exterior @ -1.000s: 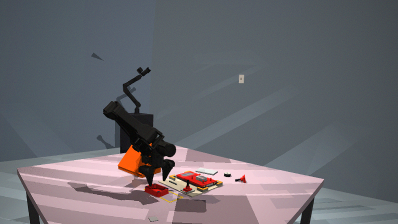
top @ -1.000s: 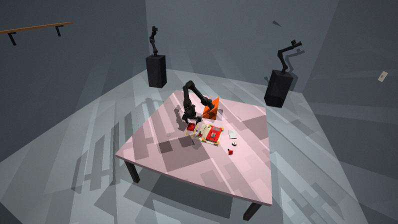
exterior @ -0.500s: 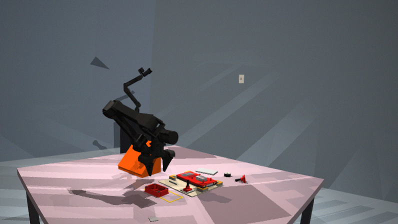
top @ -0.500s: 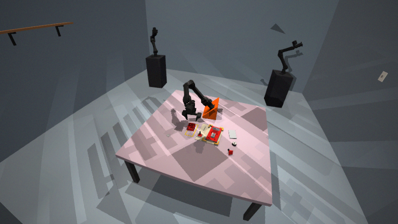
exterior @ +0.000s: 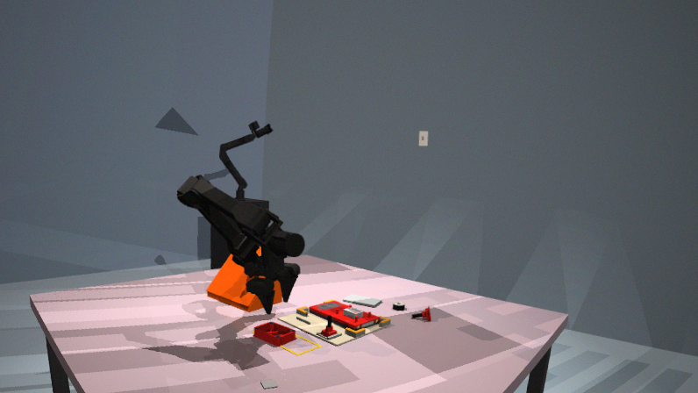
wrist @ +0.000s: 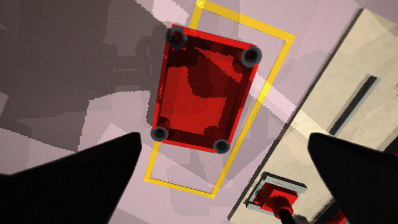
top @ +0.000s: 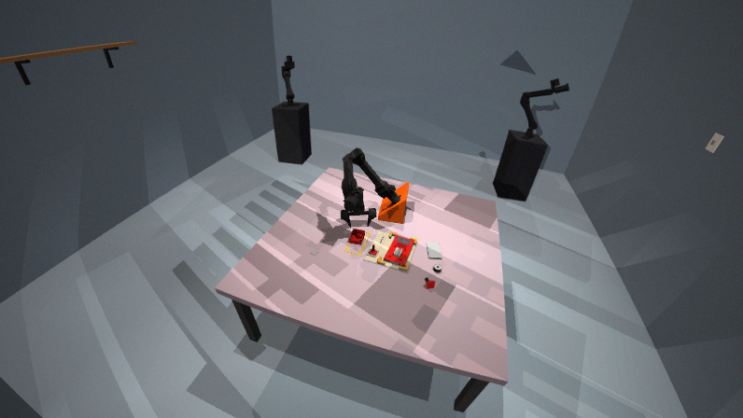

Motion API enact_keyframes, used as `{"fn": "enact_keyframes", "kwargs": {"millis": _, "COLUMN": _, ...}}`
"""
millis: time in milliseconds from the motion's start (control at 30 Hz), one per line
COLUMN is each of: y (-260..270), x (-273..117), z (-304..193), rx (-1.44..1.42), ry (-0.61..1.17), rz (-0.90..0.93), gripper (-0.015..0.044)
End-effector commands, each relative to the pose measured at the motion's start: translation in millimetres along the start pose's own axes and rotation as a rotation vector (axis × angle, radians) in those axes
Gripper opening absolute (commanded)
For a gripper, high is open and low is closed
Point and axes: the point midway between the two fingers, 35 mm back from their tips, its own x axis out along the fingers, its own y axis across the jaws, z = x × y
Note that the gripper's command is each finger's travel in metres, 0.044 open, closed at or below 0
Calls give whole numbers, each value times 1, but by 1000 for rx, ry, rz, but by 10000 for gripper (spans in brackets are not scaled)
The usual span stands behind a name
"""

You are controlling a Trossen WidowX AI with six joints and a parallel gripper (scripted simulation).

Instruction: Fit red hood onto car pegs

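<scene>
Jaws stood wide apart with nothing between them, hovering above the desk and clear of everything on it. Hood lay on the desk below, hollow side up, a dark hole showing at each of its four corner bosses. Sat askew over a yellow outline marked on the desk, partly inside it and partly spilling over the left edge. Seen from the wrist, framed between the two dark fingertips, nearer the left one, touching neither.

From the exterior view, hood rested just beside the cream jig, apart from it. Chassis sat in the jig with the grey engine block on its deck; pegs too small to make out. Small red upright piece stood on the jig's near edge. Orange wedge behind the arm. Further along the desk, well apart from the jig: a pale flat plate, a small black ring, and a red-and-black part.
</scene>
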Motion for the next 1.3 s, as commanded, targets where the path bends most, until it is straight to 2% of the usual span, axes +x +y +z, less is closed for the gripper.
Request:
{"fn": "enact_keyframes", "kwargs": {"millis": 0, "y": -6, "x": 11, "z": 5, "rx": -335, "ry": 120, "rz": -43, "gripper": 440}}
{"fn": "enact_keyframes", "kwargs": {"millis": 300, "y": -10, "x": 23, "z": 7, "rx": -926, "ry": 342, "rz": 75, "gripper": 440}}
{"fn": "enact_keyframes", "kwargs": {"millis": 667, "y": -6, "x": 25, "z": 9, "rx": -1309, "ry": 446, "rz": 309, "gripper": 440}}
{"fn": "enact_keyframes", "kwargs": {"millis": 1000, "y": -4, "x": 23, "z": 11, "rx": -1674, "ry": 435, "rz": 588, "gripper": 440}}
{"fn": "enact_keyframes", "kwargs": {"millis": 1267, "y": -2, "x": 20, "z": 14, "rx": -1967, "ry": 335, "rz": 830, "gripper": 440}}
